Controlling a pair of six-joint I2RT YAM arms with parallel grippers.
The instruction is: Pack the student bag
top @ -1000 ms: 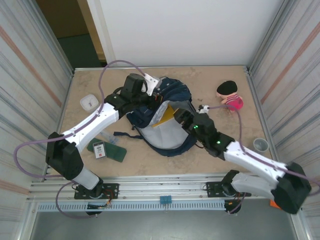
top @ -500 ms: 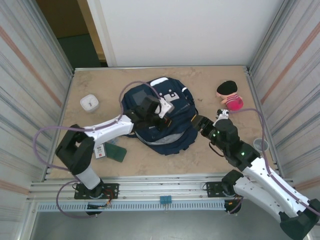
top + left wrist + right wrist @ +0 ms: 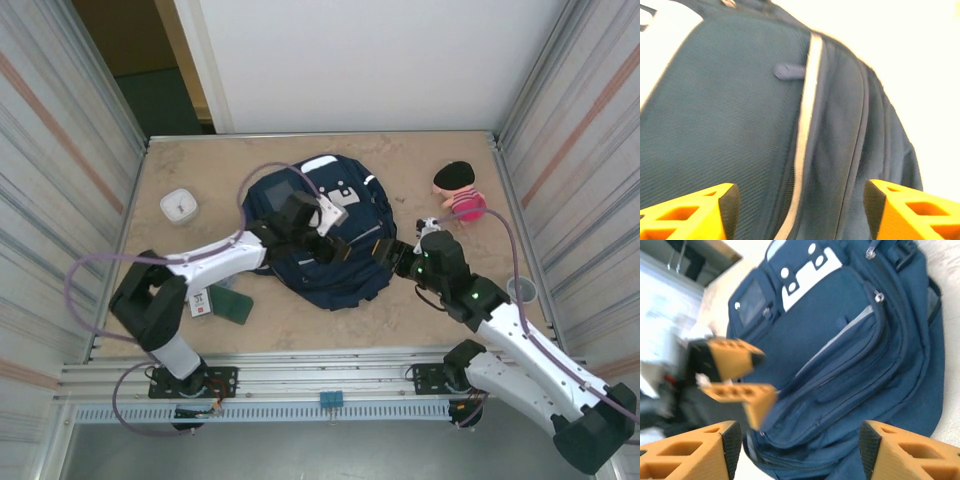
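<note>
1. Right, the flap is down. A second ago the student bag gaped wide, with pale lining and something yellow showing in its mouth. Now the navy front lies over all of that.
2. You have the bag flat in the middle of the table, between your two arms, with its white patch toward the far wall.
3. Your left pincer has just sprung apart. Its wrist view shows the orange fingers spread over the front panel, by the reflective stripe, with nothing gripped.
4. Your right pincer has backed out of the bag's mouth. It hangs just beside the bag's right edge, fingers spread and empty.
5. My read: the yellow thing is packed and the flap has been released. Whether the zip is run shut, I cannot tell from here.
6. Watch what is left out: a pink doll, a white box, a green pouch and a grey cup. If any of them belong inside, you'll be lifting that flap again.
</note>
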